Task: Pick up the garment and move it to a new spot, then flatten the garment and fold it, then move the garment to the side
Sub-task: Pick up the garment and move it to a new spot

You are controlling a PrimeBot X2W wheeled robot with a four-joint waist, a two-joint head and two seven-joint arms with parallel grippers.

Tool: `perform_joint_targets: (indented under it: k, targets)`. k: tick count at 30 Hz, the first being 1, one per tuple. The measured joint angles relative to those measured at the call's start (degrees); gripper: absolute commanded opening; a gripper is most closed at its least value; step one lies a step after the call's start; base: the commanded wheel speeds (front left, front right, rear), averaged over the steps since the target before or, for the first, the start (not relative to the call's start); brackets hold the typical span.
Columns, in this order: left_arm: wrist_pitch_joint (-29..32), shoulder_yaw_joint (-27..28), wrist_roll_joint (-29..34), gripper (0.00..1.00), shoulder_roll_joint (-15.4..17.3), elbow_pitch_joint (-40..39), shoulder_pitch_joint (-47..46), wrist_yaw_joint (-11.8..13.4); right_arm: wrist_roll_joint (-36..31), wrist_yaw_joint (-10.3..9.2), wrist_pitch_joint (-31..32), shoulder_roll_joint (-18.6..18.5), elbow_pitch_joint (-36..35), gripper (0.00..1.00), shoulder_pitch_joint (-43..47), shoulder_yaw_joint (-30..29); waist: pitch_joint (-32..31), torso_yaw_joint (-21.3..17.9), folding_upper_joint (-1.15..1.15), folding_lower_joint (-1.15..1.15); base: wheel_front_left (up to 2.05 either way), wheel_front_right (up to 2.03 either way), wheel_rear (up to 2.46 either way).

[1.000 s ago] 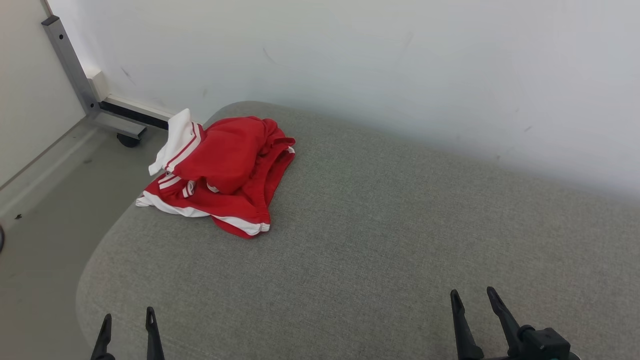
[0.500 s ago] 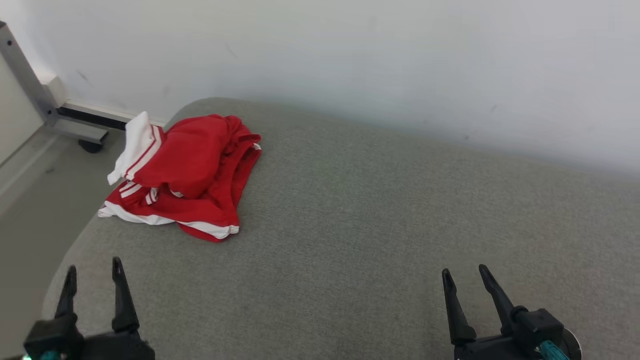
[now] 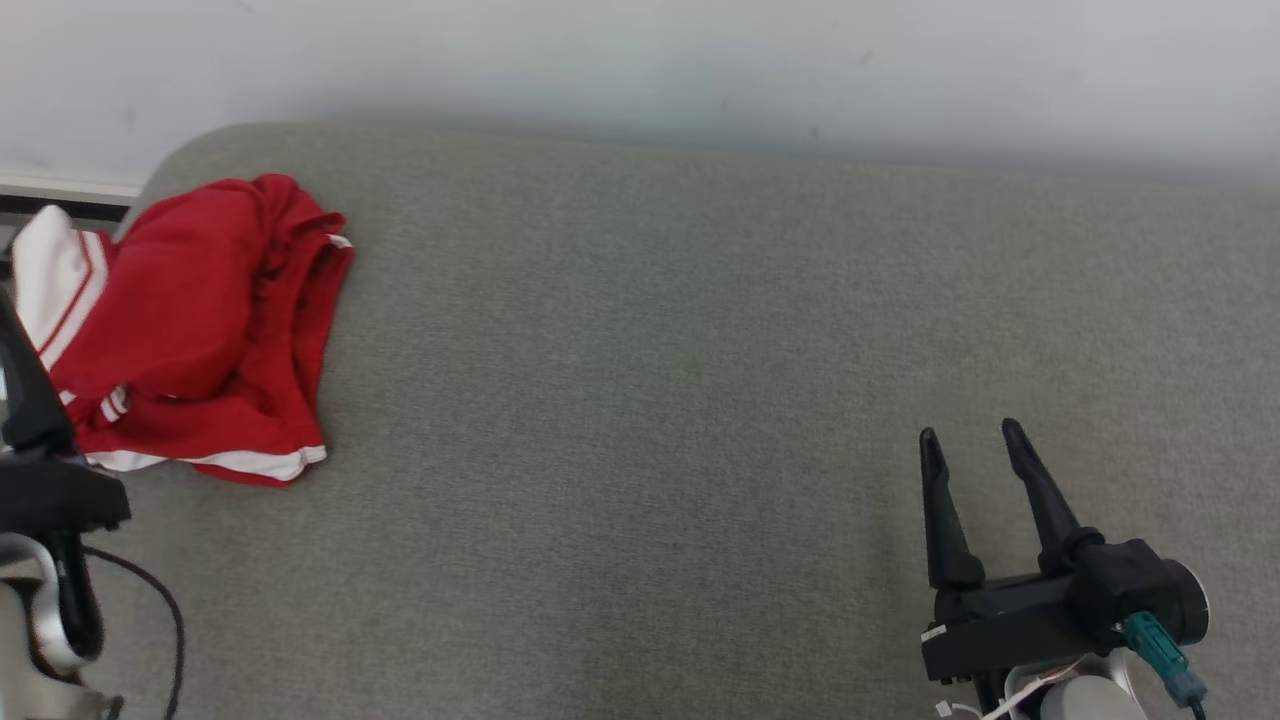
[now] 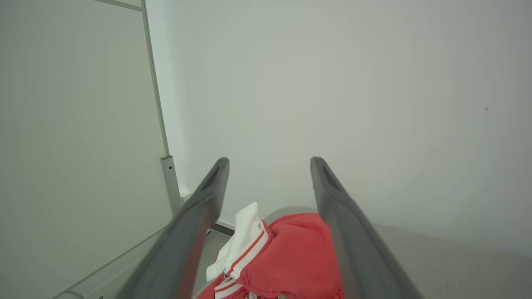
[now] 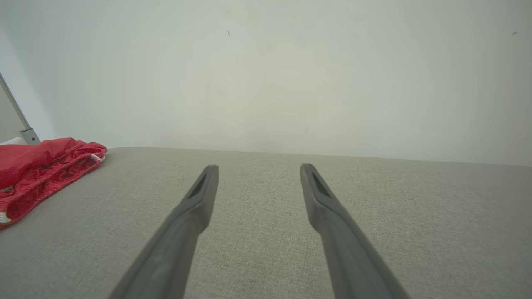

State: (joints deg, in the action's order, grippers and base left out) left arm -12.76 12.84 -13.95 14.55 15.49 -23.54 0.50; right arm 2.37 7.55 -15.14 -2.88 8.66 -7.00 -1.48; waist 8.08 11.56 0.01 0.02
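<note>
A plain white wall (image 3: pixel 640 60) backs a grey fabric-covered counter (image 3: pixel 640 400) with a rounded far-left corner, seen from the head camera. A crumpled red sports garment with white stripes and a white panel (image 3: pixel 190 310) lies bunched at that corner, its white panel reaching the counter's left edge. One dark finger (image 3: pixel 22 385) of the left arm stands at the picture's left edge, in front of the garment's white side; whether it touches the cloth cannot be told. The right gripper (image 3: pixel 970 432) sits at the lower right over bare fabric, well apart from the garment, its two fingers spread with nothing between them.

From the left wrist, the left gripper (image 4: pixel 269 160) points toward the wall, fingers wide apart and empty. The garment shows low between them, the white panel to the left of the red mound. A grey metal post (image 4: pixel 168 182) edges a pale panel at the left.

From the right wrist, the right gripper's spread fingers reach out over open counter, empty. The garment lies at the far left edge, bunched up on the counter, with the wall behind.
</note>
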Motion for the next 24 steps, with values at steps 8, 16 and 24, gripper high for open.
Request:
perform_joint_targets:
  k: [8,16,24]
  targets:
    - [2.37,3.08,-2.9,1.0,5.31,5.17,-8.31,-0.58,-0.11,0.0,0.0,-0.04,-3.59,1.0,-1.92,-1.25,6.76,-5.4,0.0,0.0,0.0,0.0,0.0]
    - [6.47,4.11,-4.21,1.0,9.99,14.86,-13.11,-1.54,0.14,0.0,0.0,-0.09,-5.66,1.0,-2.65,-0.77,11.51,-10.58,0.0,0.0,0.0,0.0,0.0]
    - [11.81,2.08,-3.8,1.0,12.99,25.42,-14.43,-3.09,0.47,0.0,0.0,-0.07,-6.44,1.0,-2.96,-0.68,13.88,-13.84,0.0,-0.01,0.0,0.0,0.0]
